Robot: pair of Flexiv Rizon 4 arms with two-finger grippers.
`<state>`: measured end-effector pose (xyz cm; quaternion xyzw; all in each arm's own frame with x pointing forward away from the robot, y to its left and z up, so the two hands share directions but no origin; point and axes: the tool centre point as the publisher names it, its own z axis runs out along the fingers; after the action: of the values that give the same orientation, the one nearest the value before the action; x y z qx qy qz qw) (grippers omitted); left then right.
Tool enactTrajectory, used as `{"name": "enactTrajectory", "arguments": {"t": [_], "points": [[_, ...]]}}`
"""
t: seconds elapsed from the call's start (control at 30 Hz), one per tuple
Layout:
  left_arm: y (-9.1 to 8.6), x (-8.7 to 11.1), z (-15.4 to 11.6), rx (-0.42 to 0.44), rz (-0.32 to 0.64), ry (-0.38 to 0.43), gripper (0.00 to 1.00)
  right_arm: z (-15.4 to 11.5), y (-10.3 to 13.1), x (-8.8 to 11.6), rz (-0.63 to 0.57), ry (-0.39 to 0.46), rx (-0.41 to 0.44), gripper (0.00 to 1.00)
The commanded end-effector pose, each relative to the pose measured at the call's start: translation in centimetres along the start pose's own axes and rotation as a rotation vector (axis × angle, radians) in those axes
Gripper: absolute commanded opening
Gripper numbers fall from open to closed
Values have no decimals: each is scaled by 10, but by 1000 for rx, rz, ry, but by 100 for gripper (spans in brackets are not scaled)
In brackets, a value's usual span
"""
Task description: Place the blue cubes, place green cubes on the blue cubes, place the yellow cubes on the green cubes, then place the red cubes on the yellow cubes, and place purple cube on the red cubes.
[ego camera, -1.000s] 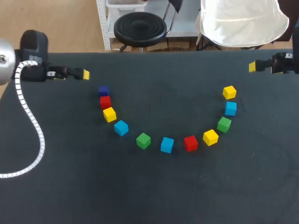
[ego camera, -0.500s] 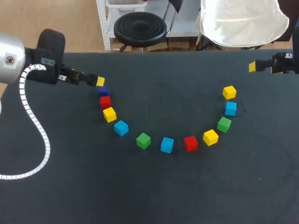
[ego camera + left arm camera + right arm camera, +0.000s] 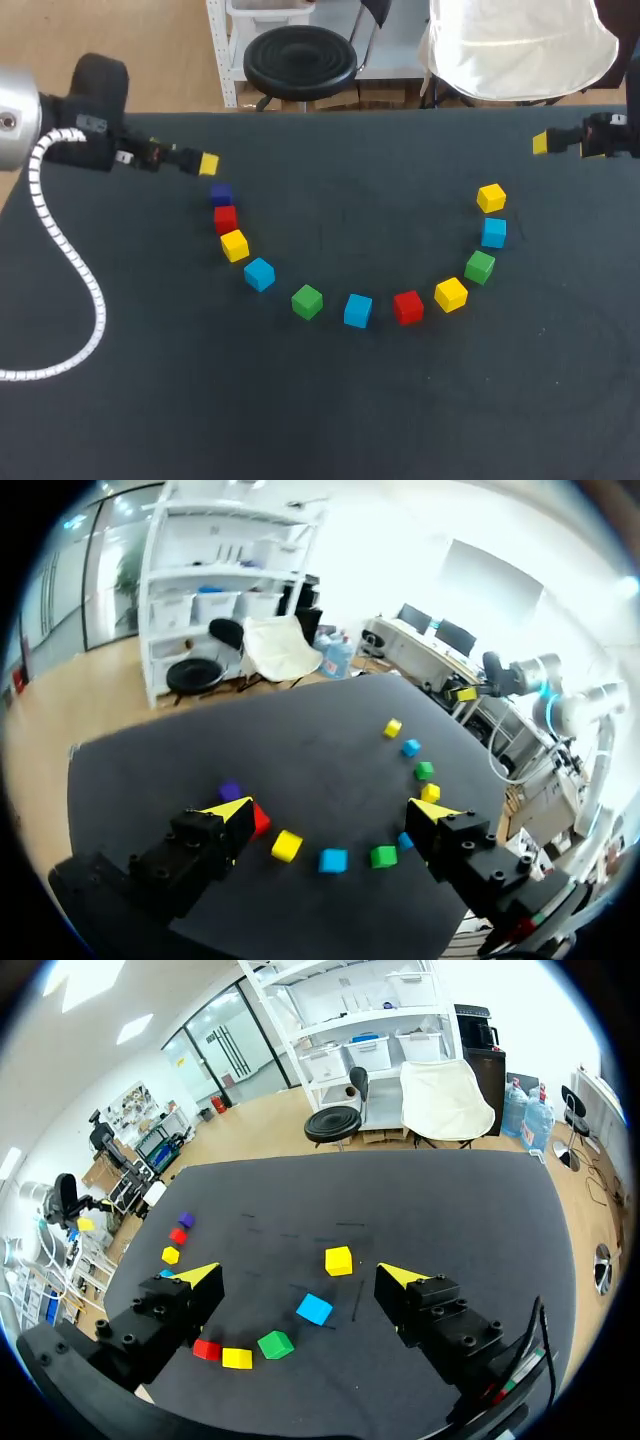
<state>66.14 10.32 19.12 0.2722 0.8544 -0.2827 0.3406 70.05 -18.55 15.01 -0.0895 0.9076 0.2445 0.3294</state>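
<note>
Eleven cubes lie singly in a U-shaped arc on the dark table (image 3: 330,420), none stacked. At the left, the left gripper (image 3: 208,163) hangs near the arc's left end, just beyond the purple cube (image 3: 221,193) toward the far edge. The left wrist view shows its fingers spread wide with nothing between them. From the purple cube the arc runs toward the near edge through the left red cube (image 3: 225,218), left yellow cube (image 3: 234,245), left blue cube (image 3: 259,274) and left green cube (image 3: 307,301) to the middle blue cube (image 3: 357,310). It then turns back toward the far edge through the right red cube (image 3: 407,307), lower yellow cube (image 3: 451,294), right green cube (image 3: 480,267) and right blue cube (image 3: 493,232) to the top yellow cube (image 3: 490,198). Well apart from that end, near the table's far right corner, the right gripper (image 3: 541,143) hangs with its fingers likewise wide apart, holding nothing.
</note>
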Motion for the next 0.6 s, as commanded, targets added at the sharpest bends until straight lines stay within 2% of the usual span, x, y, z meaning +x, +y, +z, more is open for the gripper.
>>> {"name": "enactTrajectory", "arguments": {"t": [0.03, 0.1, 0.2, 0.3, 0.37, 0.4, 0.6], "points": [[-20, 1, -4, 200, 290, -112, 100, 0, 1, 0, 1, -1, 4, 100], [-34, 4, 4, 255, 394, -81, 100, 0, 1, 0, 1, -1, 4, 100], [-46, 12, 14, 295, 462, -35, 100, 0, 1, 0, 1, -1, 4, 100], [-52, 22, 24, 309, 481, 14, 100, 0, 1, 0, 1, -1, 4, 100], [-51, 24, 26, 253, 466, 45, 100, 0, 1, 0, 1, -1, 4, 100], [-47, 22, 23, 260, 431, 31, 100, 0, 1, 0, 1, -1, 4, 100], [-47, 22, 23, 260, 431, 31, 100, 0, 1, 0, 1, -1, 4, 100]]}}
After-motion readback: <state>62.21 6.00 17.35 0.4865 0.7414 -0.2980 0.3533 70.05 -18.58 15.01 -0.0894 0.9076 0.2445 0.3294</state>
